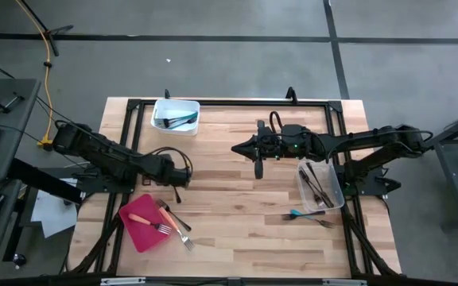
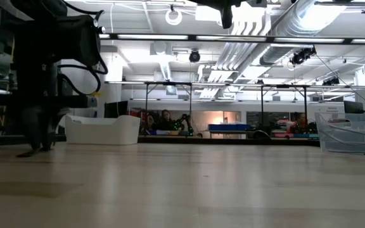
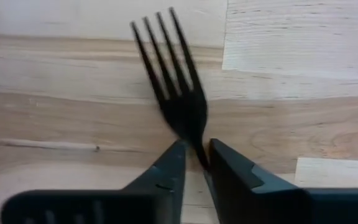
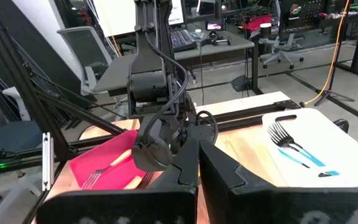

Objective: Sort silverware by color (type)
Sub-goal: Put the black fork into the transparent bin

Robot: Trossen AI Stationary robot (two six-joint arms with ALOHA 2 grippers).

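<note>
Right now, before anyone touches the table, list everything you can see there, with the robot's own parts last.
white tub: one, white, on the left arm's side of the table, teal and dark utensils inside
clear tub: one, clear, on the right arm's side, dark utensils inside
red tray: one, red, near the left arm
orange forks: two, orange, one on the tray, one at its edge
greyish forks: at least two, at the tray's edge
teal fork: one, teal, on the table beside the clear tub
black fork: one, black, between the left fingers
left end effector: closing on the black fork
right end effector: shut, empty, over the table's middle
</note>
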